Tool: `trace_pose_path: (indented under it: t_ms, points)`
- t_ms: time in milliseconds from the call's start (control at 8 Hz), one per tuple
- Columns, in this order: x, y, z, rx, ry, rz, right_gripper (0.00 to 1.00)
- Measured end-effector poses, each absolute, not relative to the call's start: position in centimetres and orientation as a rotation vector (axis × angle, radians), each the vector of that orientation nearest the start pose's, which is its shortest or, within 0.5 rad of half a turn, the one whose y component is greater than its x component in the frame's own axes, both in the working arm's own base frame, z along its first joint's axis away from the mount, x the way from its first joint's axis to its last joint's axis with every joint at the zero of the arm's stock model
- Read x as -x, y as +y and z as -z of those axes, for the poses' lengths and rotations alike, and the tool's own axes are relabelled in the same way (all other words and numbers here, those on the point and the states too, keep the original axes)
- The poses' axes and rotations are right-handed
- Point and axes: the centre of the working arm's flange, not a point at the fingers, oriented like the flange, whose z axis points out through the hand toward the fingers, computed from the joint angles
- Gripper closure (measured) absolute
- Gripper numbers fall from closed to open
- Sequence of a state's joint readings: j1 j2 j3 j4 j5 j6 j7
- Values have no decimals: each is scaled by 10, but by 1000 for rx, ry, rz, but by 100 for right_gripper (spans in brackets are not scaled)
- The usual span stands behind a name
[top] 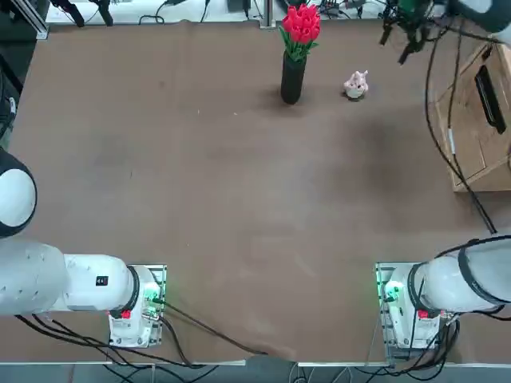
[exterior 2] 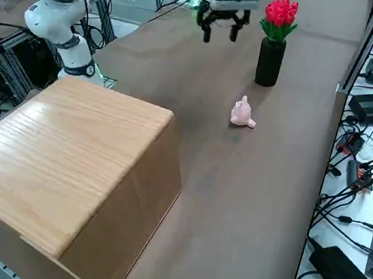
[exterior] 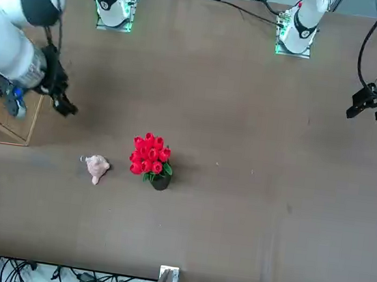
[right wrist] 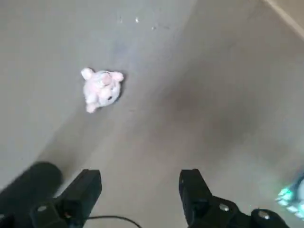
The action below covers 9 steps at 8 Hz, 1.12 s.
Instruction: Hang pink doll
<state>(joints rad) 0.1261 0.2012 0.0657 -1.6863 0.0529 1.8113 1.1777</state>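
Pink doll (top: pixel 356 84) lying on the brown table (top: pixel 223 199), close to the table's far edge and in its right half, as seen from above. The doll is free of all contact except with the tabletop. Just beside it, toward the table's middle, stands a black vase (top: pixel 292 77) upright, carrying a bouquet of red tulips (top: pixel 301 24); doll and vase are near each other but apart.

The right gripper (right wrist: pixel 140 190) hangs in the air above the table's far right region, between the doll and a wooden box (exterior 2: pixel 66 165) that sits at the table's right edge. Its two black fingers (right wrist: pixel 88 187) are spread wide with nothing between them; the wrist view shows bare tabletop in the gap and the doll lying beyond the fingertips, off toward one finger's side. The front view places the gripper (exterior: pixel 61 101) nearer the robot's side of the table than the doll (exterior: pixel 95 166), beside the box (exterior: pixel 2 115). In the right side view the doll (exterior 2: pixel 243 114) lies between the box's far corner and the vase (exterior 2: pixel 270 61), its rounded body resting on the tabletop with a small lobe pointing up.

The bases of both arms stand at the near edge.
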Motion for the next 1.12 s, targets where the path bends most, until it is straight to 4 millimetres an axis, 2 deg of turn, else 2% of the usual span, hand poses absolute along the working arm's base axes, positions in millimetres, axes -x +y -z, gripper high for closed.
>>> trace_pose_path:
  t_ms: [250, 500, 750, 1125]
  points:
    - [-622, 163, -410, 2702, 1634, -70, 0]
    - [-634, 192, -347, 2687, 1730, 35, 0]
    - [-640, 199, -306, 2674, 1789, 100, 0]
    - [-648, 197, -269, 2623, 1848, 168, 0]
